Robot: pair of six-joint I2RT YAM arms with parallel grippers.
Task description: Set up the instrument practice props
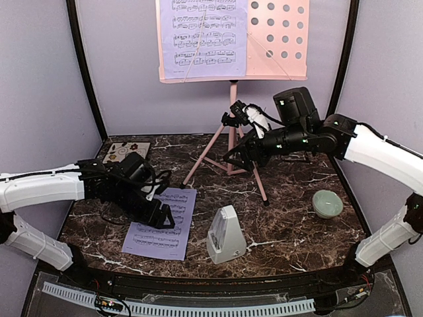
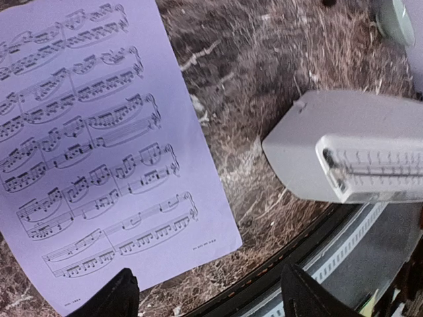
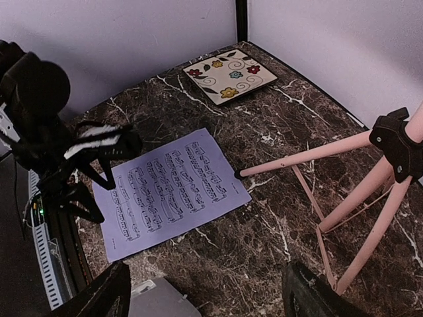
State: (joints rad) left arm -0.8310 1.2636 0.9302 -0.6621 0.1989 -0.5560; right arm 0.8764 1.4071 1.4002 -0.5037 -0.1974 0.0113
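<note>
The pink music stand [image 1: 277, 39] stands at the back, with one lavender sheet-music page [image 1: 201, 36] on its perforated desk. A second page [image 1: 162, 228] lies flat on the table, also seen in the left wrist view [image 2: 92, 145] and the right wrist view [image 3: 168, 191]. The grey-white metronome [image 1: 225, 236] stands upright just right of that page and shows in the left wrist view [image 2: 344, 155]. My left gripper [image 1: 162, 216] [image 2: 208, 298] hovers open and empty over the page's near right part. My right gripper [image 1: 232, 156] [image 3: 208, 298] is open and empty beside the stand's legs [image 3: 357, 198].
A pale green bowl [image 1: 327, 203] sits at the right. A floral coaster [image 1: 124, 150] [image 3: 229, 74] lies in the back left corner. The stand's tripod legs spread over the middle back of the marble table [image 1: 291, 231]. Walls close in the left, back and right.
</note>
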